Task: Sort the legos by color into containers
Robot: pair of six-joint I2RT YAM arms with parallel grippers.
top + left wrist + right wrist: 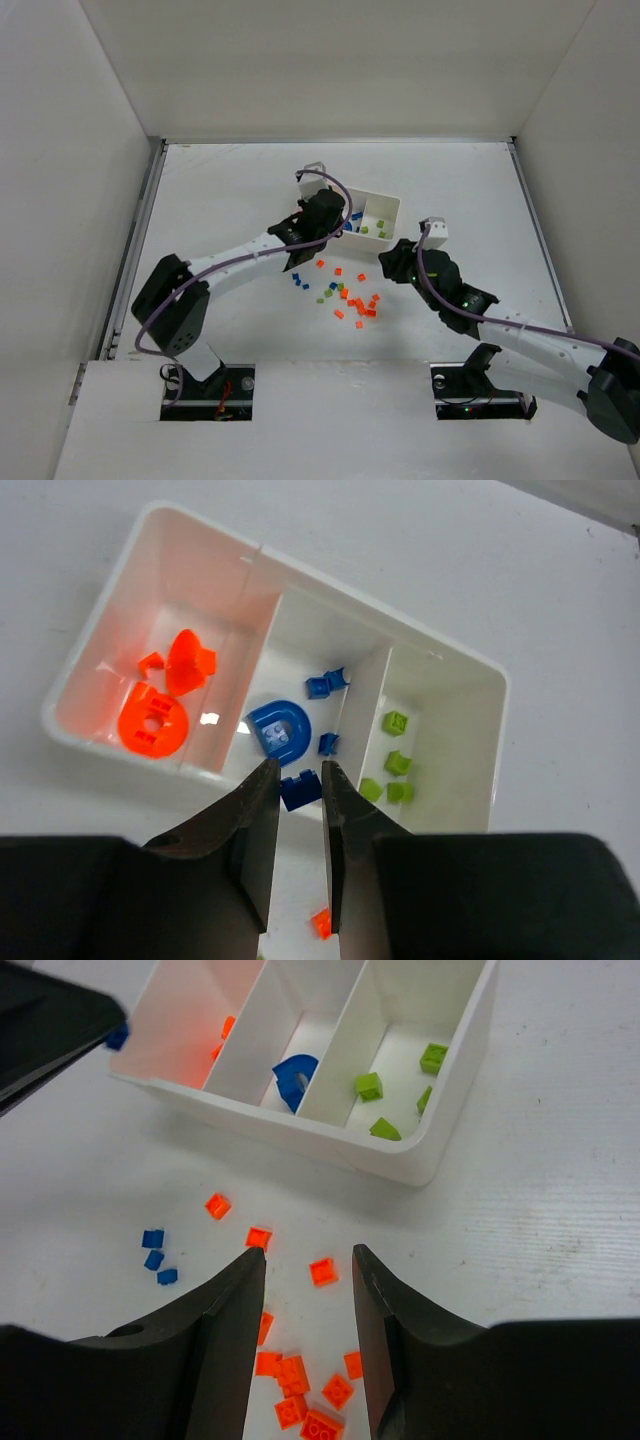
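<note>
Blue plastic is pinched between the nearly closed jaws of the left gripper [298, 772]: one small blue brick [299, 790] is held above the near wall of the white tray [330, 585]. The middle compartment [310, 650], where other blue pieces [280, 730] are already gathered, lies straight ahead of the fingertips, so a short forward reach is judged to be needed before release. The right gripper [307, 1258] is partly open and empty over the loose orange legos [322, 1272] on the table [560, 1240].
</note>
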